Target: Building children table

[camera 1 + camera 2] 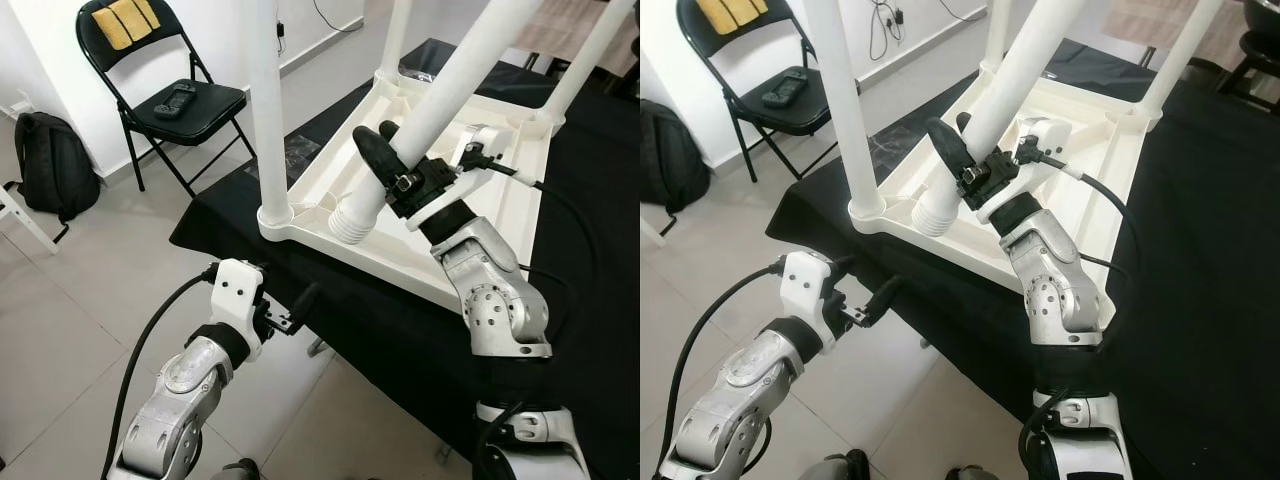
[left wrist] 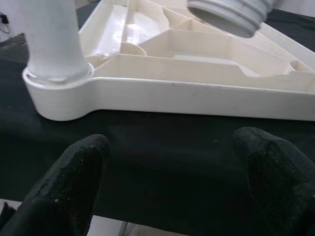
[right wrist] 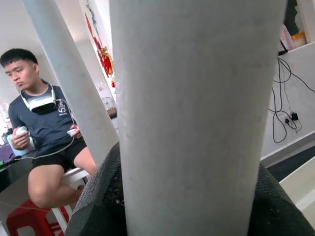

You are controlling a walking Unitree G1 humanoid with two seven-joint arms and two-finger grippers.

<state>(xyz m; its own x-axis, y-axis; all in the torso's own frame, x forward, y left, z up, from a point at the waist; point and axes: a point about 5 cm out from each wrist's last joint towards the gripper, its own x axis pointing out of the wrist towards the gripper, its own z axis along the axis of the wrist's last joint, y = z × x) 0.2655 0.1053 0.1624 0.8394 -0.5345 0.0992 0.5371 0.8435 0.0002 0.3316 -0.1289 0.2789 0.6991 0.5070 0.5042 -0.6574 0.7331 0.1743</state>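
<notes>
right pincer [image 1: 385, 160] clamps loose leg [image 1: 450, 85] | left pincer [image 2: 167, 182] apart | writing: white lettering on seated man's shirt

Bright, even daylight (wrist foregrounds seemingly blurred)

Grey tile floor [image 1: 80, 300], white wall [image 1: 50, 60] far left. Black folding chair [image 1: 165, 100] w/ remote [image 1: 175, 100] on seat, yellow pad [image 1: 125, 20] on backrest. Black backpack [image 1: 50, 165] left by wall. Black-draped desk [image 1: 590, 200] right.

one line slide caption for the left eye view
Right gripper holds a loose white table leg over the upturned tabletop; left gripper waits below.
</notes>
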